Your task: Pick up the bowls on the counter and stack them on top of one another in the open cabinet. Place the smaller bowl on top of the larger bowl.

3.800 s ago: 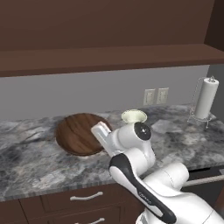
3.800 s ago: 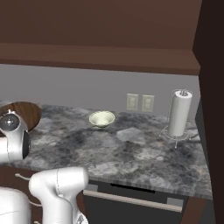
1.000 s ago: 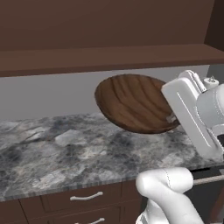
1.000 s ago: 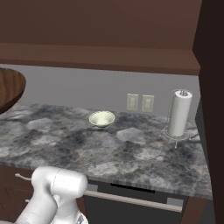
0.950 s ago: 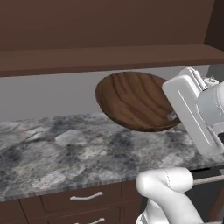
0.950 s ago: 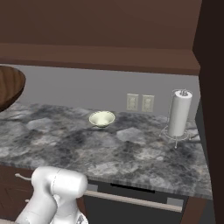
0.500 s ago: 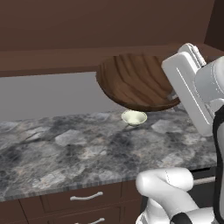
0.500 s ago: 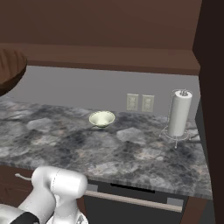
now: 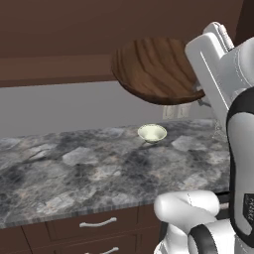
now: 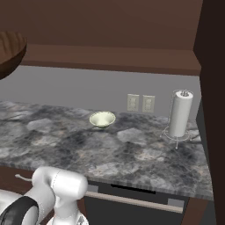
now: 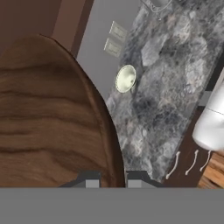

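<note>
I've got the larger bowl (image 9: 154, 69) up in the air, level with the open cabinet (image 9: 54, 69) shelf edge. My gripper (image 11: 111, 179) is pinched nearly closed on its rim; fingertips (image 11: 92, 178) sit either side of the edge in the hand view. The bowl looks tilted, though I can't tell how much. Smaller bowl (image 9: 152, 133) sits upright on the counter (image 9: 74, 173) near the back wall, below the wood one. Paper towel holder (image 10: 180, 115) stands far right.

No words, numbers or signs can be read anywhere in these pictures. Nothing in the kitchen but the robot arm has any writing on it.
</note>
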Robot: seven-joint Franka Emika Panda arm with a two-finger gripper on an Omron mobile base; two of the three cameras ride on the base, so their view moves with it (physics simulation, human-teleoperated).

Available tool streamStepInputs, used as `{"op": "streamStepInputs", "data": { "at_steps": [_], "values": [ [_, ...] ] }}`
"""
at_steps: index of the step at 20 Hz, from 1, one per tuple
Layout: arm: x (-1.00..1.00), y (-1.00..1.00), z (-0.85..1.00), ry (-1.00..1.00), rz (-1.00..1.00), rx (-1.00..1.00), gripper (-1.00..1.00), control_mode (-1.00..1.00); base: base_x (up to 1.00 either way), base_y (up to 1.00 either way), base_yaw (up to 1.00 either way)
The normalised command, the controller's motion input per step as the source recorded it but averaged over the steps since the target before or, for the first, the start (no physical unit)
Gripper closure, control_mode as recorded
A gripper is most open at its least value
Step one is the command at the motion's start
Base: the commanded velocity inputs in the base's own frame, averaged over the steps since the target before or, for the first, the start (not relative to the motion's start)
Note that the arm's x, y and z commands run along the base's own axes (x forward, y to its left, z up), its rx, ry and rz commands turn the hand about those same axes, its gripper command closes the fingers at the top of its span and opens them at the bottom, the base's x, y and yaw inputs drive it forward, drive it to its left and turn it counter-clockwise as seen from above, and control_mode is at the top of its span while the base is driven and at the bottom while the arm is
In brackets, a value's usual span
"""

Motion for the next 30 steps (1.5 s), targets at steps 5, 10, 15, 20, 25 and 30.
{"op": "streamStepInputs", "data": {
  "at_steps": [5, 10, 15, 20, 25, 30],
  "values": [
    [0.06, -0.02, 0.27, -0.06, -0.12, 0.01, 1.0, -1.0, 0.0, 0.0, 0.0],
    [0.07, 0.0, 0.16, -0.07, -0.13, 0.05, 1.0, -1.0, 0.0, 0.0, 0.0],
    [0.12, 0.01, 0.08, -0.04, -0.13, 0.07, 1.0, -1.0, 0.0, 0.0, 0.0],
    [0.34, 0.0, -0.04, -0.04, -0.06, 0.06, 1.0, -1.0, 0.0, 0.0, 0.0],
    [0.35, 0.02, -0.1, -0.07, 0.0, 0.03, 1.0, -1.0, 0.0, 0.0, 0.0],
    [0.34, 0.08, -0.22, -0.03, 0.0, 0.02, 1.0, -1.0, 0.0, 0.0, 0.0]
  ]
}}
